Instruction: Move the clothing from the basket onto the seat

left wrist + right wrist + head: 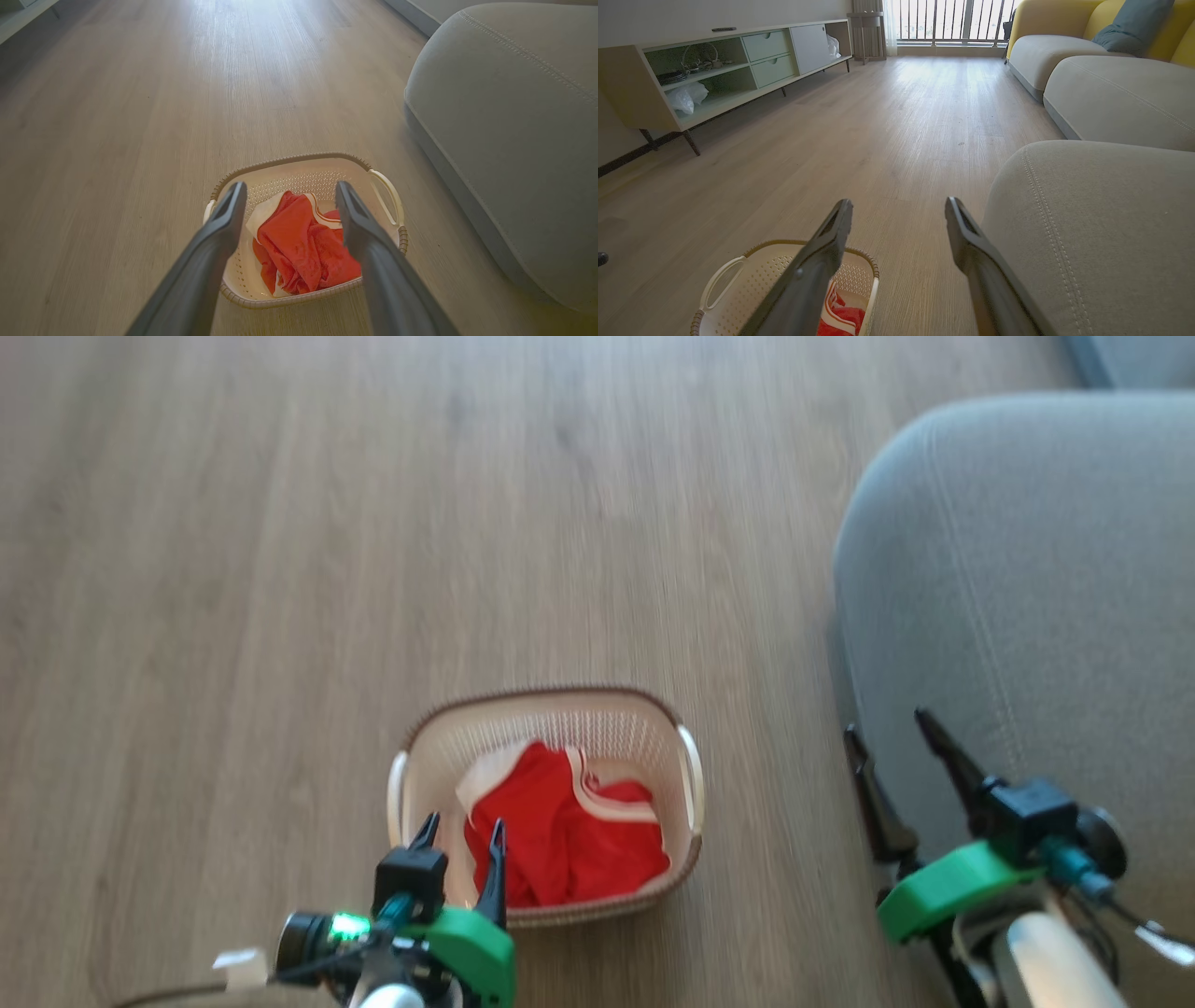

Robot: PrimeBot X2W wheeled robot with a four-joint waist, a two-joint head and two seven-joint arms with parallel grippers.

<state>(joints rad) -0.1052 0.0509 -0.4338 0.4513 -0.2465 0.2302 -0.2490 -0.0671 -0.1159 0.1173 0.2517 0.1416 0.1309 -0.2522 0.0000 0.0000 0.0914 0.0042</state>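
Here, clothing [560, 835] (in basket [551, 707]) lies beyond left gripper [464, 821].

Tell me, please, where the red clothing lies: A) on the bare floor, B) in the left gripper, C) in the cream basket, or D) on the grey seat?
C: the red clothing lies bunched inside the basket, while the left gripper hovers open, holding nothing.

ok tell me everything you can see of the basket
The basket is small, cream, perforated plastic, a rounded rectangle with a brown braided rim and a white handle on each side. It stands upright on the wood floor, apart from the grey seat to its right. Red clothing with white trim lies crumpled inside.
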